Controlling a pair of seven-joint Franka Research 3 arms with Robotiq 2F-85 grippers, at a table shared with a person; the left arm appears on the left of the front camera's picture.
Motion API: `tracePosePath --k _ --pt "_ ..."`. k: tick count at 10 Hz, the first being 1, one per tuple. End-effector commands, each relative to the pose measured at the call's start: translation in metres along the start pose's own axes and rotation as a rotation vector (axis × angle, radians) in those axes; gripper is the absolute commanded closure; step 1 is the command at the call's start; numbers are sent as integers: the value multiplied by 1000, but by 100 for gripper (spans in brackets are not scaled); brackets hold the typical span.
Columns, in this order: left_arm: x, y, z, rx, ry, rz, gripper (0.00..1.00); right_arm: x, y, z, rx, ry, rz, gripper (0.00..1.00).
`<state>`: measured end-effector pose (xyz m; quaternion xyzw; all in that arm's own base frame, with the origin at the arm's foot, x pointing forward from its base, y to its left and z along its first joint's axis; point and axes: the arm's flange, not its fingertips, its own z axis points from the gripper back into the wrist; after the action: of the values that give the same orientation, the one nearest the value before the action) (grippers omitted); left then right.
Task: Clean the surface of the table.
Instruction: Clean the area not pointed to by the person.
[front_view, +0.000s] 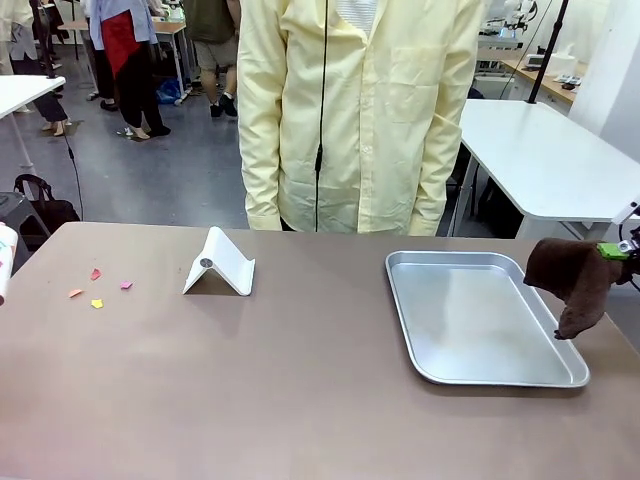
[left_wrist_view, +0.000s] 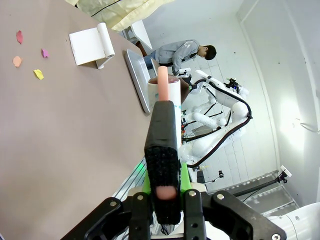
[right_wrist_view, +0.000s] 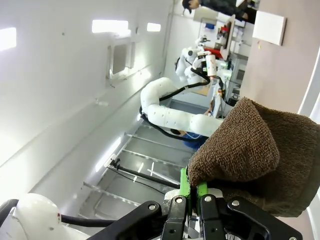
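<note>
The brown-grey table (front_view: 300, 400) carries several small coloured paper scraps (front_view: 97, 288) near its left end. In the left wrist view my left gripper (left_wrist_view: 162, 187) is shut on the black handle of a lint roller (left_wrist_view: 161, 130). The roller's white roll points over the table (left_wrist_view: 60, 125) toward the scraps (left_wrist_view: 30, 55). The tip of that roll (front_view: 5, 262) shows at the front view's left edge. My right gripper (front_view: 615, 250) hangs at the table's right edge, shut on a brown cloth (front_view: 572, 280) that droops beside the tray. The cloth (right_wrist_view: 250, 150) bulges over the closed right gripper (right_wrist_view: 192, 187).
A white folded stand (front_view: 220, 265) sits left of centre. An empty silver metal tray (front_view: 480, 315) lies on the right. A person in a pale yellow coat (front_view: 360, 110) stands at the far side. White-topped tables stand behind.
</note>
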<state>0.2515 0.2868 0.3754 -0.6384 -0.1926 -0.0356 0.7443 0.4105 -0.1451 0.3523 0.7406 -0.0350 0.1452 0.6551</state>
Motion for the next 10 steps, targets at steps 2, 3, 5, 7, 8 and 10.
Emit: tracePosePath --k 2,3,5,7,8,10 --pt "-2 -4 -1 -12 -5 -23 100 5 5 1 11 -9 -12 94" --pt "-2 -4 -1 -12 -5 -23 100 5 5 1 11 -9 -12 94" --pt "-2 -4 -1 -12 -5 -23 100 5 5 1 11 -9 -12 94" --pt "0 -9 -8 140 -79 -28 78 5 5 1 11 -9 -12 94" --pt "8 -13 -13 202 -65 3 78 5 5 1 11 -9 -12 94" --pt "38 -6 -24 305 -144 115 78 5 5 1 11 -9 -12 94"
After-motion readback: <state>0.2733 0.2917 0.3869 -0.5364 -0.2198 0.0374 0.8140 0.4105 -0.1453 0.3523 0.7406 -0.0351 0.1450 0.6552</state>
